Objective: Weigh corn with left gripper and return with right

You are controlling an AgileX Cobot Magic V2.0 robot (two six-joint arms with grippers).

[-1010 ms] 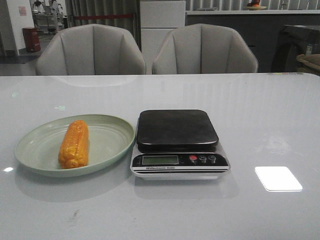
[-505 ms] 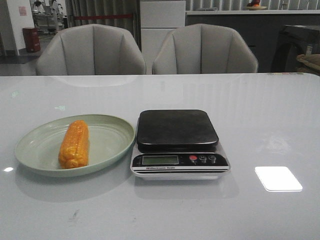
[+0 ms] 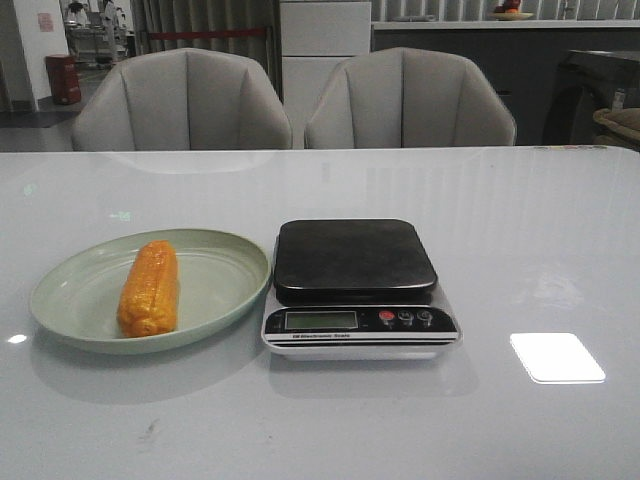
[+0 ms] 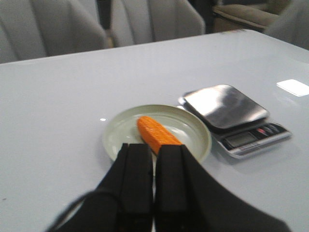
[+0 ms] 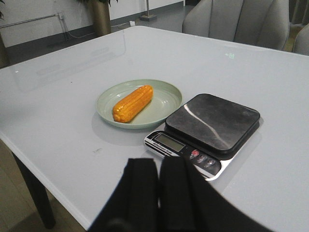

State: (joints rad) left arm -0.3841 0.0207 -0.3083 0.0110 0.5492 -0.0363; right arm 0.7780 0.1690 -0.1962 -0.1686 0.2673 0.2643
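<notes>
The orange-yellow corn point(image 3: 149, 288) lies lengthwise in the pale green plate point(image 3: 222, 260) at the table's left. It also shows in the left wrist view point(image 4: 157, 134) and the right wrist view point(image 5: 133, 103). The scale point(image 3: 354, 285) stands just right of the plate, its dark platform bare. Neither arm shows in the front view. My left gripper point(image 4: 154, 147) is shut and empty, held above the table on the near side of the plate. My right gripper point(image 5: 158, 162) is shut and empty, held above the table short of the scale point(image 5: 208, 131).
Two grey chairs point(image 3: 182, 100) stand behind the table's far edge. A bright light patch point(image 3: 556, 357) lies on the glossy white table right of the scale. The table's near edge point(image 5: 48, 191) shows in the right wrist view.
</notes>
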